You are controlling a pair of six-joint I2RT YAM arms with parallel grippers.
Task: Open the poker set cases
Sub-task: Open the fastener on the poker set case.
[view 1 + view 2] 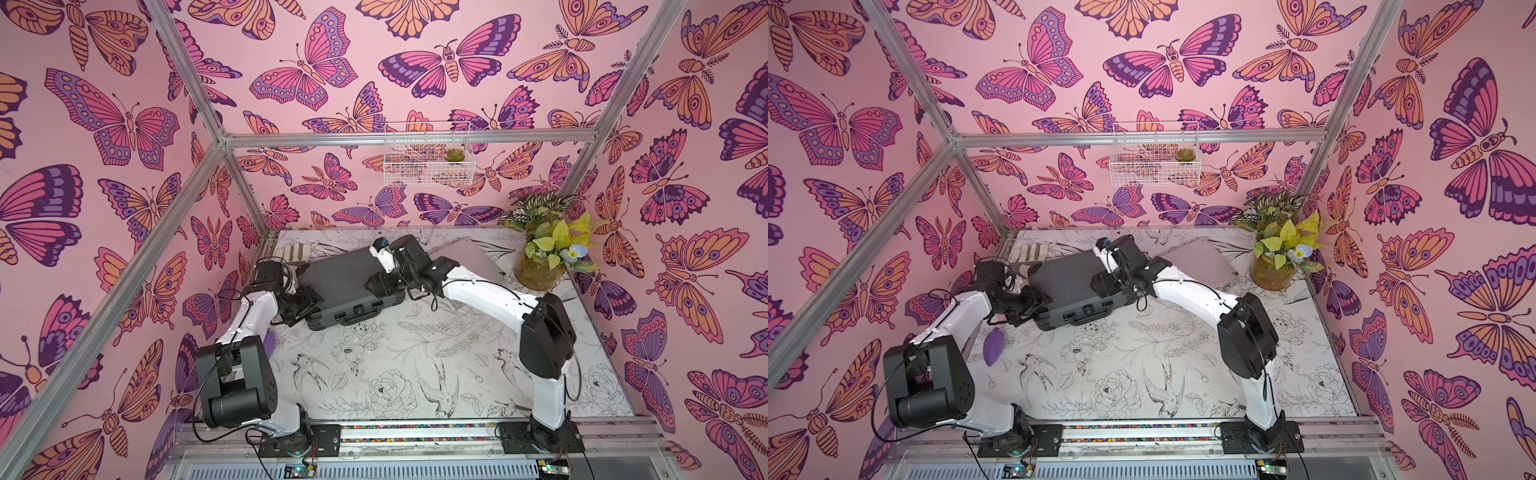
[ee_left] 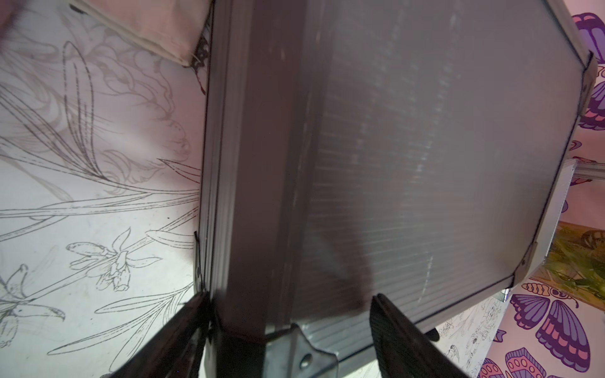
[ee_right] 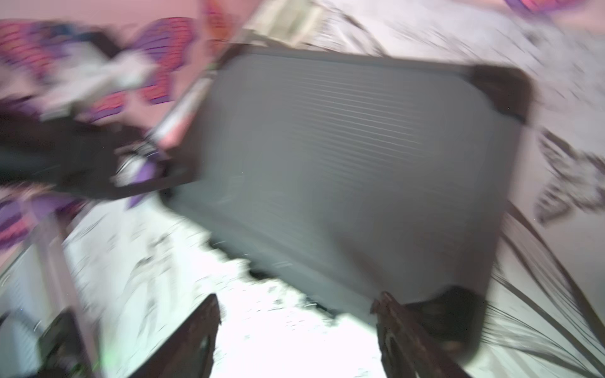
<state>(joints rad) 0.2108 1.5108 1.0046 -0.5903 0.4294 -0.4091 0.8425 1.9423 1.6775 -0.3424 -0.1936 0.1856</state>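
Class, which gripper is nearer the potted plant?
Right. The right gripper is over the end of the dark grey case nearest the potted plant; the left gripper is at the opposite end, farther away.

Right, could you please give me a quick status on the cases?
Left jaws open, astride front-left corner of dark case. Right jaws open by its other front corner. Lid down. Silver case behind, beside plant pot, partly hidden by right arm.
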